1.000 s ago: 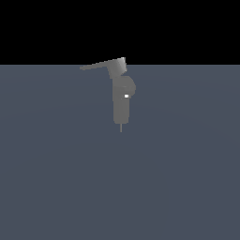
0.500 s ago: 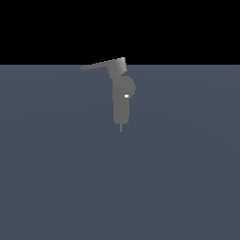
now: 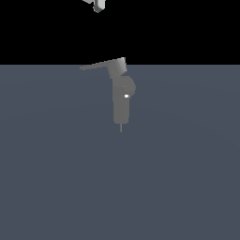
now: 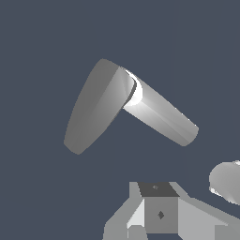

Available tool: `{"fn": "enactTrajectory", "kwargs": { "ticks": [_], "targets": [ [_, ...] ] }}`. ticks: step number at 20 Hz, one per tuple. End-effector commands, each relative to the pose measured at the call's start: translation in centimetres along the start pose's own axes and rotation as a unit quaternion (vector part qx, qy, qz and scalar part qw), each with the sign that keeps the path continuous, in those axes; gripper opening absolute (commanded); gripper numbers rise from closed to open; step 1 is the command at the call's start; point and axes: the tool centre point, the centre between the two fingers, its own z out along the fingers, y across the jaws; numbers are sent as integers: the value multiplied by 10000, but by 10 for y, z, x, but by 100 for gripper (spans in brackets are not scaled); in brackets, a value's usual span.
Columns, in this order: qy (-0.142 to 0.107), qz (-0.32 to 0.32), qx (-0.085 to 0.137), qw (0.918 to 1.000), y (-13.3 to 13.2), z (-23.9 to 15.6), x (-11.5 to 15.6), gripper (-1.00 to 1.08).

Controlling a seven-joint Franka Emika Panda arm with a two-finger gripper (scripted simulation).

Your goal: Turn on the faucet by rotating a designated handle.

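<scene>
Exterior view first: the faucet (image 3: pixel 121 101) stands on the blue-grey tabletop (image 3: pixel 56 178), roughly in the middle and close to where that surface meets the black background. It's a matte grey upright column with a rounded bulge on the exterior view's right side, a tiny white square mark on the front, and a thin pin sticking out of its lower end. On top sits a blocky grey cap, and the handle (image 3: pixel 96 65) runs out of it toward the exterior view's left, long, flat and tapering to a point, tilted a bit downward at the tip. Way up at the top edge there's a small white bit of the pincer (image 3: pixel 97 5), well apart from the faucet and not touching anything. Only a sliver shows, so I can't tell if it's released or clenched.

Wrist view: looking down on the faucet (image 4: pixel 161 117), seen as a shiny cylinder, with the handle (image 4: pixel 91 110) spreading off it as a wide flat blade at an angle. Grey blocky parts of the arm's own hardware sit at the frame edge, with a small diamond mark on one. Fingertips aren't visible here either.

No brands, labels or readable writing anywhere.
</scene>
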Motion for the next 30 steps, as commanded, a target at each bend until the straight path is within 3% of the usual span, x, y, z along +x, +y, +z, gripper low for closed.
{"fn": "enactTrajectory", "kwargs": {
  "ticks": [1, 9, 18, 24, 30],
  "targets": [
    [-6, 337, -43, 9994, -16, 11, 7, -100],
    [58, 1366, -203, 9904, -63, 51, 26, -100],
    [256, 2409, -370, 9695, -111, 104, 40, -100],
    [387, 2853, -434, 9567, -132, 131, 44, -100],
    [466, 3082, -463, 9490, -142, 146, 45, -100]
  ]
}}
